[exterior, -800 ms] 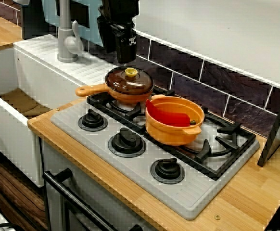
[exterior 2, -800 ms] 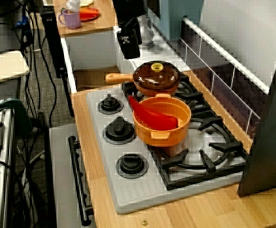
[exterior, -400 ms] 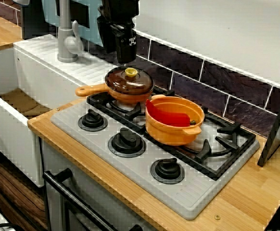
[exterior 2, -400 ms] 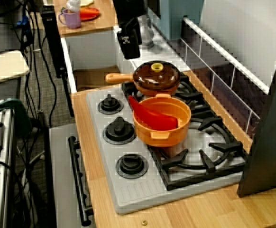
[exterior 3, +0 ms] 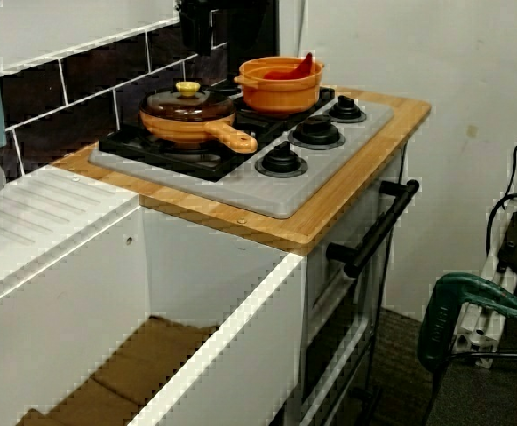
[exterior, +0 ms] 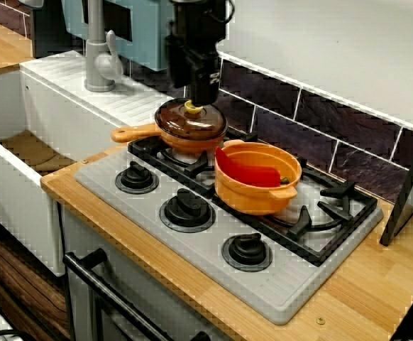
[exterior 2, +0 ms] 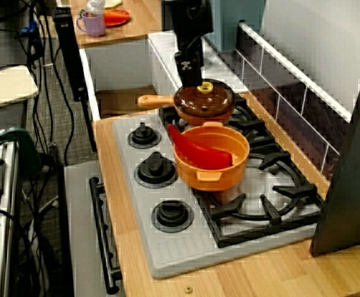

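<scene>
The wooden worktop [exterior: 362, 284] carries a grey hob [exterior: 281, 284], set in beside a white sink [exterior: 22, 170], and the hob's black grate [exterior: 334, 206] holds both vessels level above the burners, while three dials [exterior: 186, 207] run along its front edge. On the nearer part of the grate sits an orange pot [exterior: 252, 199]. A red toy chili pepper lies inside it, too long to lie flat, so it leans with its tip against the rim. Behind the pot and just beside it, close enough that I cannot tell whether they touch, stands an orange pan [exterior: 192, 145] on the back burner. Its handle [exterior: 132, 133] points out toward the sink, away from the pot, which leaves that side free. A dark brown lid [exterior: 192, 124] sits squarely on the pan and covers it wholly. The black gripper [exterior: 204, 96] hangs straight down over the lid's centre, a fitting pose since the only raised part there is the small yellow knob [exterior: 191, 107]. Seen across the sink, its tip is clearly above the knob; from the hob's far end it looks just above and beside it, so there is no contact. I cannot tell how far apart the jaws stand, but they have nothing in hold.
</scene>
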You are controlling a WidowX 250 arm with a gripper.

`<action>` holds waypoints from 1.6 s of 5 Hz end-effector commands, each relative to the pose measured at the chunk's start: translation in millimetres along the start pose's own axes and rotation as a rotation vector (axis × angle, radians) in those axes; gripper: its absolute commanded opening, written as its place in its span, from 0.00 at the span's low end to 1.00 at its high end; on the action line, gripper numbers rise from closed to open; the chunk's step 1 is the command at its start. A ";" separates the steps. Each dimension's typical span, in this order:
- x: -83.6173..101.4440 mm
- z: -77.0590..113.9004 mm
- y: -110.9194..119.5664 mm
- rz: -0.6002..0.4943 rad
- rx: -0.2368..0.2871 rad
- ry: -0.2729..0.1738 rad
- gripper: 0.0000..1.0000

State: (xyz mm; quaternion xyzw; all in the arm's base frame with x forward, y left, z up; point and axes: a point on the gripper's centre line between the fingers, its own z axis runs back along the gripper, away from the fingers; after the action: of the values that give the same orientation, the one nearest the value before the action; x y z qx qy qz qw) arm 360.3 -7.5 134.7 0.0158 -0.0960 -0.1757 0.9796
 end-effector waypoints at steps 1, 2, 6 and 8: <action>19.9 11.8 14.1 -0.126 0.059 -0.059 1.00; 13.0 14.5 20.1 -0.213 0.045 -0.084 1.00; 2.2 -1.1 31.0 -0.177 0.035 -0.079 1.00; 6.9 -11.8 30.7 -0.136 0.038 -0.081 1.00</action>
State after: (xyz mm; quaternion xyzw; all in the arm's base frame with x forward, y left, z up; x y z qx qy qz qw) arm 375.6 20.3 113.3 0.0262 -0.1185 -0.2369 0.9639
